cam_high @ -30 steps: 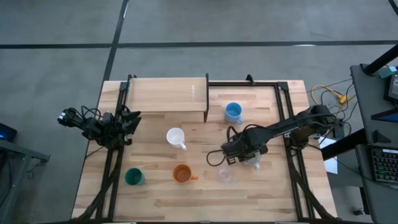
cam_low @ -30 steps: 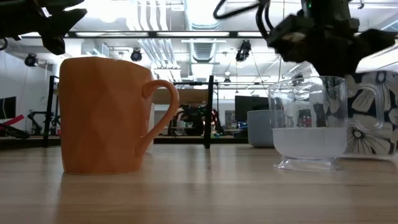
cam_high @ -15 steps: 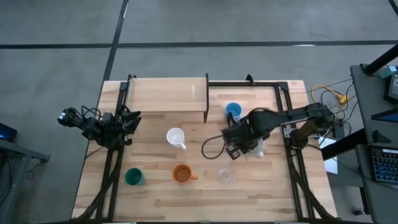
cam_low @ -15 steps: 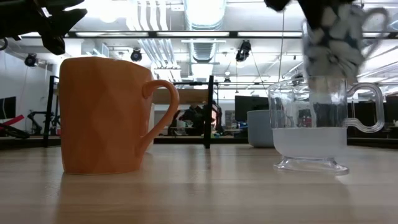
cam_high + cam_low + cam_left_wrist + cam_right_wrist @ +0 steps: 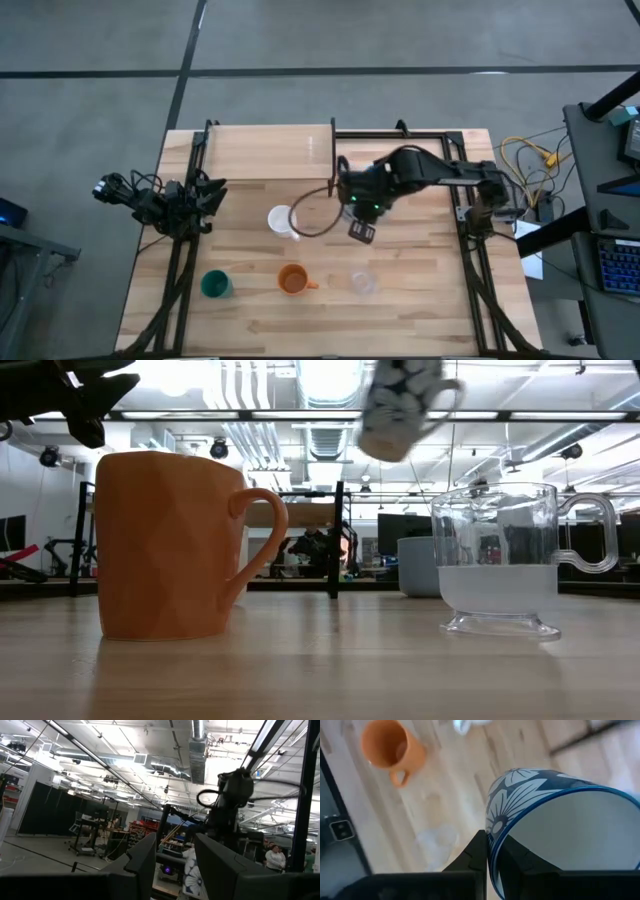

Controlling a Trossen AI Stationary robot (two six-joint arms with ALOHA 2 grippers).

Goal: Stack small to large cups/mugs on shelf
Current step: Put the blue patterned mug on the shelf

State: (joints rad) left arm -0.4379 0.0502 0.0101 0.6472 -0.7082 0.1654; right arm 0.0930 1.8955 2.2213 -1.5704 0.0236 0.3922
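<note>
The wooden table [image 5: 420, 300] carries the shelf [image 5: 268, 152], a light-wood board on a black frame at the far left of the tabletop. The right arm reaches across the middle of the table, its right hand [image 5: 492, 851] clenched on the rim of a blue mug with white flowers [image 5: 555, 825], held tilted in the air well above the table, just right of the shelf's right end. The left arm waits at the table's left edge, its left hand [image 5: 175, 857] with fingers parted and grasping nothing. On the table stand the white cup [image 5: 283, 220] near the middle, the orange mug [image 5: 293, 280] nearer, handle to the right, the dark green cup [image 5: 215, 285] at near left, and the clear glass cup [image 5: 363, 283] to the right of the orange one.
</note>
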